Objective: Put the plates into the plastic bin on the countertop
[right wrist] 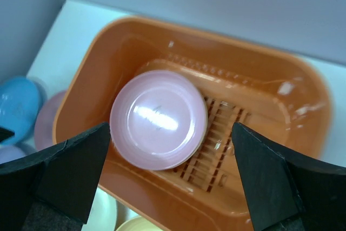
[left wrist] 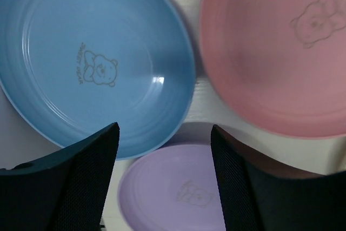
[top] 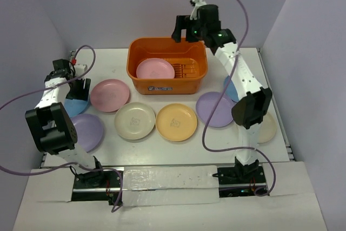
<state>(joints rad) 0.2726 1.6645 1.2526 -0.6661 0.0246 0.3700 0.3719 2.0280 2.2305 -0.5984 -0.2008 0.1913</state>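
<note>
The orange plastic bin (top: 133,58) stands at the back middle of the white countertop (top: 108,58) with one pink plate (top: 155,69) on its slotted floor. My right gripper (top: 184,30) hangs open and empty above the bin; its wrist view shows the bin (right wrist: 270,96) and that pink plate (right wrist: 159,117) below the right gripper (right wrist: 171,126). My left gripper (top: 80,89) is open and empty, low over the left plates. The left gripper (left wrist: 165,128) is above the meeting of a blue plate (left wrist: 92,58), a pink plate (left wrist: 275,52) and a lavender plate (left wrist: 173,193).
More plates lie in front of the bin: pink (top: 110,94), cream (top: 135,120), yellow-orange (top: 176,121), lavender (top: 215,109). At the left lie blue (top: 73,106) and lavender (top: 86,132) ones. The right arm partly hides a blue plate (top: 230,87) and a cream plate (top: 268,128).
</note>
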